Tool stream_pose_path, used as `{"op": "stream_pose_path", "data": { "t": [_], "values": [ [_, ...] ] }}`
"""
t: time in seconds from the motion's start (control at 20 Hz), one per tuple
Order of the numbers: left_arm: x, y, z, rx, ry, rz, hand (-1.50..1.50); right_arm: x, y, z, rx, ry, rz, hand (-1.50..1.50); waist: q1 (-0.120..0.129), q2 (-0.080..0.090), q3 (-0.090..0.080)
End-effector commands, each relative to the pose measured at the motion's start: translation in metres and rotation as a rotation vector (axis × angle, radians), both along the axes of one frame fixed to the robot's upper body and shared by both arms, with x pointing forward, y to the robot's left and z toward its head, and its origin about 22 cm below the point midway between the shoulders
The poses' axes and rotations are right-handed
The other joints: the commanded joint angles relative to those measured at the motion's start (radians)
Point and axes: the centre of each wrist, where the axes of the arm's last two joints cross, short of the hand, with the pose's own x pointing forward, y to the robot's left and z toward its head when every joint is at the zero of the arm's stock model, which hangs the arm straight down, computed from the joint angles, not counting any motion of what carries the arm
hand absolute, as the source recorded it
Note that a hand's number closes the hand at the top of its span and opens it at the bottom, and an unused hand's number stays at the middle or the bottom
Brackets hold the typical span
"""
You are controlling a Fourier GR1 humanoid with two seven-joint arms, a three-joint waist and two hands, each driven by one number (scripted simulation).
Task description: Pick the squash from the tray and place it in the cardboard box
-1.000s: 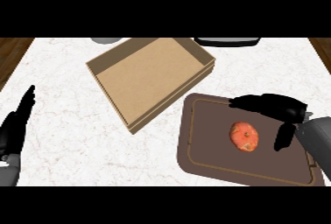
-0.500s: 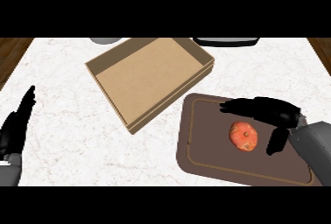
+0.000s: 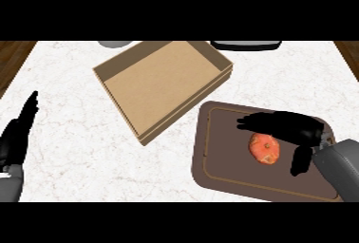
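An orange squash (image 3: 263,147) lies on the dark brown tray (image 3: 224,161) at the lower right of the counter. My right hand (image 3: 291,127) hovers over the tray, its fingers spread out past the squash's far side and its thumb hanging down at the squash's right; nothing is held. The open cardboard box (image 3: 160,80) sits tilted in the upper middle, left of the tray. At the left edge my left hand (image 3: 20,130) rests open, fingers pointing up.
A grey round object (image 3: 114,43) and a dark object (image 3: 245,45) peek in at the counter's far edge. Brown floor shows past the counter's left and right corners. White marble lies between the box and my left hand.
My right hand has shifted left and lower over the tray, coming over the squash's top side. The left hand and the box stayed put.
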Motion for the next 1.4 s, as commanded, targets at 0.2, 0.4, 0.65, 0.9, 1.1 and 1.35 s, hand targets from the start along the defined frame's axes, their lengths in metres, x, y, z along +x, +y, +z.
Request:
{"op": "stream_pose_path", "data": {
  "t": [0.2, 0.4, 0.65, 0.9, 1.1, 1.35],
  "values": [
    [-0.012, 0.001, -0.027, 0.013, 0.005, -0.007, 0.0, -0.005, 0.003, -0.037, -0.052, 0.038, -0.005, -1.5, 0.003, 0.002, 0.0],
    [0.005, -0.006, 0.011, 0.0, -0.008, -0.009, 0.0, -0.014, 0.01, -0.049, 0.047, -0.158, -0.03, 1.5, 0.002, 0.001, 0.001],
    [0.005, 0.01, -0.004, 0.019, -0.003, -0.003, 0.0, 0.009, 0.019, -0.043, 0.071, -0.246, -0.055, 1.5, 0.002, 0.004, 0.0],
    [-0.003, 0.007, -0.007, 0.006, -0.001, 0.012, 0.0, 0.009, 0.02, -0.03, 0.08, -0.33, -0.32, 1.5, -0.005, 0.001, 0.0],
    [-0.007, 0.008, -0.008, 0.006, 0.009, 0.015, 0.0, 0.014, 0.015, -0.037, -0.014, -0.318, -0.75, 1.5, -0.015, -0.001, -0.002],
    [-0.005, -0.004, 0.004, 0.008, 0.003, 0.013, 0.0, 0.024, 0.026, 0.017, -0.024, -0.565, -0.901, 1.5, -0.007, -0.006, 0.0]
  ]
}}
